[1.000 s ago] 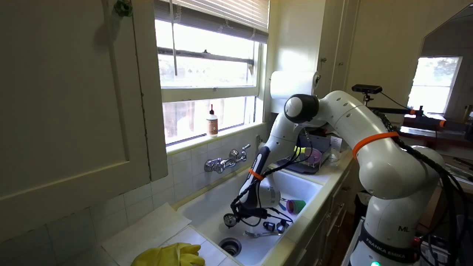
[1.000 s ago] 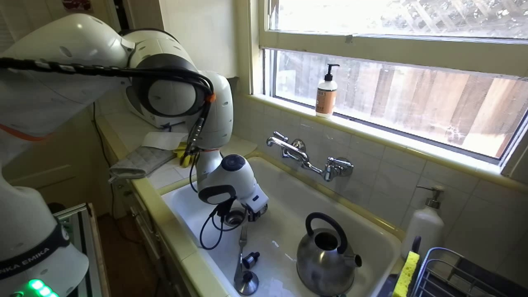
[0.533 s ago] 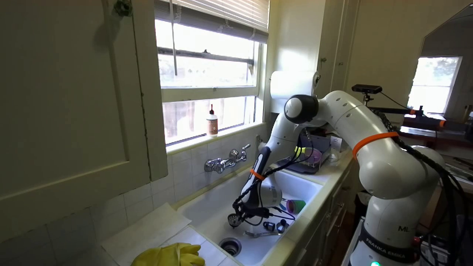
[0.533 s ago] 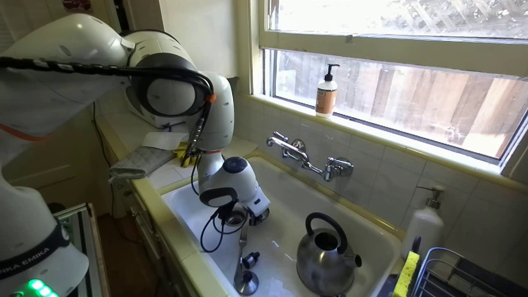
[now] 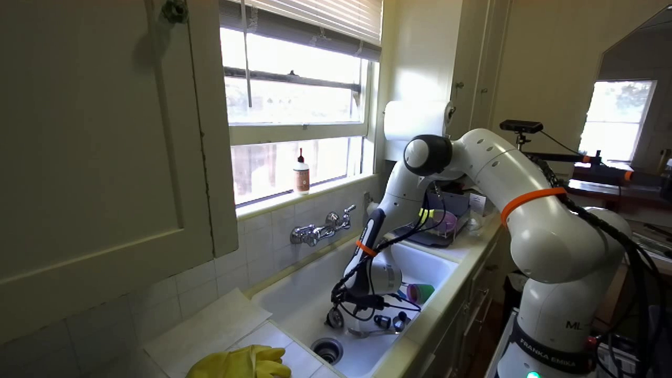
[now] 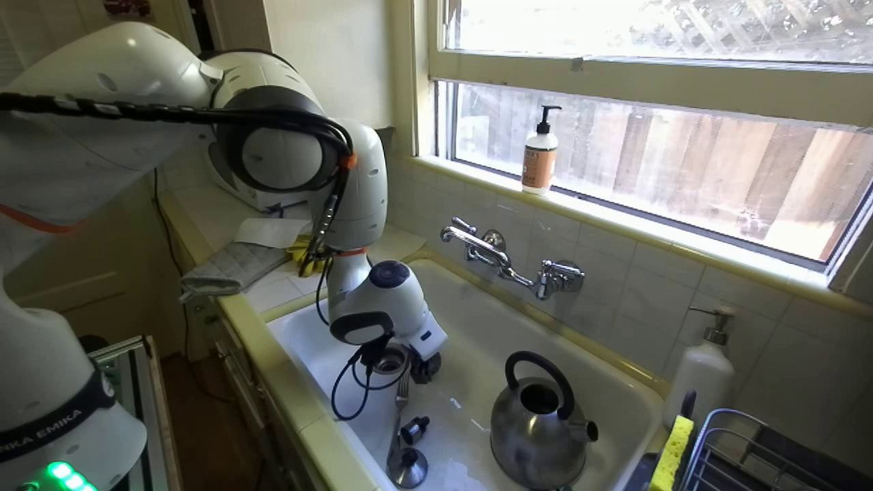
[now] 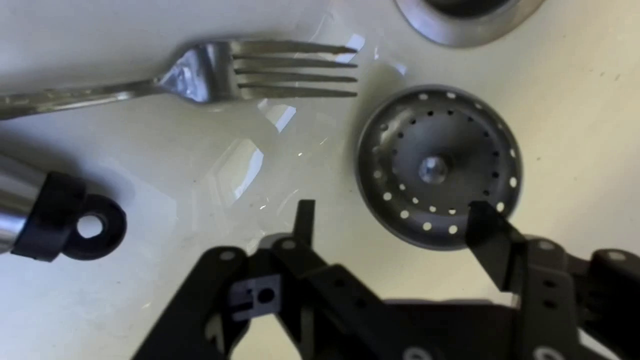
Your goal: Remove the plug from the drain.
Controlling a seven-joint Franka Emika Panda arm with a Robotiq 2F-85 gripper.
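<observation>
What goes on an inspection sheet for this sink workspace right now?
Surface: white basin, wet-looking patches.
Job's things: strainer plug out of the drain; whether it touches the basin is unclear.
Clutter: fork, kettle, cup and black-capped piece in the basin.
Gripper: fingers apart; contact with the strainer plug unclear.
Cables: black, along the arm, looping low over the basin.
Surroundings: faucet on the tiled wall, pump bottle on the windowsill, yellow glove on the counter.

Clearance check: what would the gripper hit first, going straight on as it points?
Probably the plug: in the wrist view one finger overlaps its rim. Depth is unclear, so the sink could come first.
</observation>
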